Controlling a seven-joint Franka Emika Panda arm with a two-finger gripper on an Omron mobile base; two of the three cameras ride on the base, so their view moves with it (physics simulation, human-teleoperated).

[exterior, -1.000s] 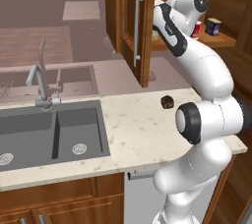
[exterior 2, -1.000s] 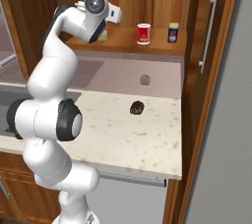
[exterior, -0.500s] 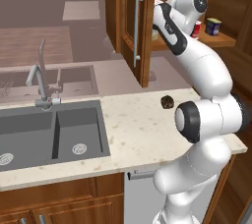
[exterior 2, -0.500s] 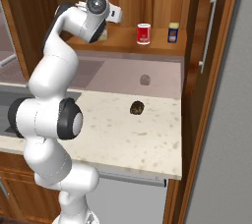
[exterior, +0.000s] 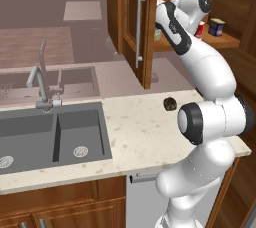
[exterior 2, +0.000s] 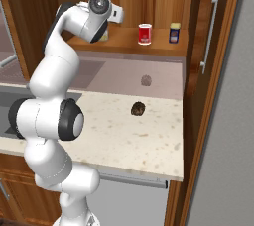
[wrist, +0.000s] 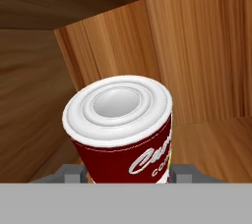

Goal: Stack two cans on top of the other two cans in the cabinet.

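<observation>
In the hand view a red can with a white band and pale ringed top stands upright, close up. My gripper is open around it, one fingertip on each side low down. A yellowish sliver shows under its right edge. My hand is inside the cabinet at the left end of the shelf, where a pale can peeks out beside the arm. The second red can and the dark-blue can stand further right on the shelf; they are also the red can and the blue can.
The cabinet door with its long silver handle hangs open left of the arm. A small dark round object lies on the speckled counter. The sink and faucet are to the left.
</observation>
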